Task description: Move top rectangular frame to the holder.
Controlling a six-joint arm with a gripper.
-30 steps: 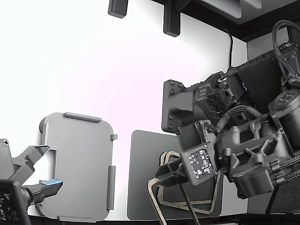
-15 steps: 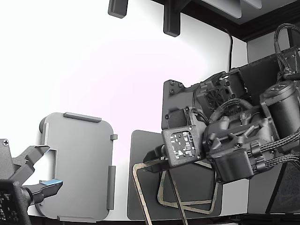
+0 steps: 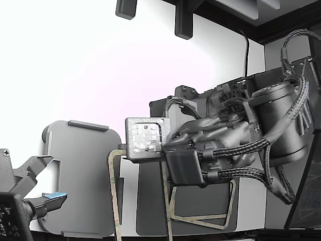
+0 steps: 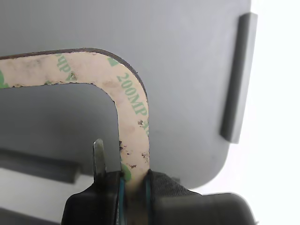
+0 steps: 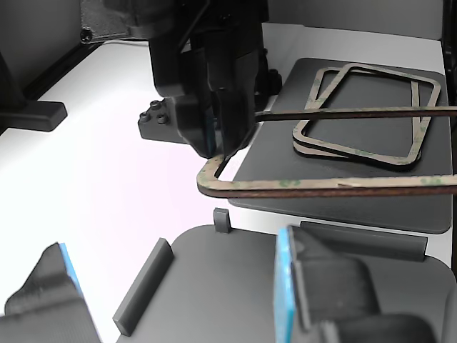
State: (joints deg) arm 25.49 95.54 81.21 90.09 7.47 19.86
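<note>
White desk fills the exterior view, with dark brackets along its far edge and the light grey holder lying near the front edge toward the exterior view's left, raised tabs on its sides. To the exterior view's right sits a darker grey mat with more tan frames resting on it. The gripper hangs over the gap between mat and holder, clamped on one short side of the top rectangular frame, which is lifted clear of the desk and reaches out roughly level toward the front edge. A second, idle gripper with blue pads shows at the lower left corner of that view. In the wrist view the frame is a thin tan-beige strip with a rounded corner, green "200MP" lettering and dark specks, pinched between the two fingers, with the grey holder beneath it. In the other view the frame is held roughly level above the mat's near edge, just short of the holder; the stacked frames stay flat on the mat.
</note>
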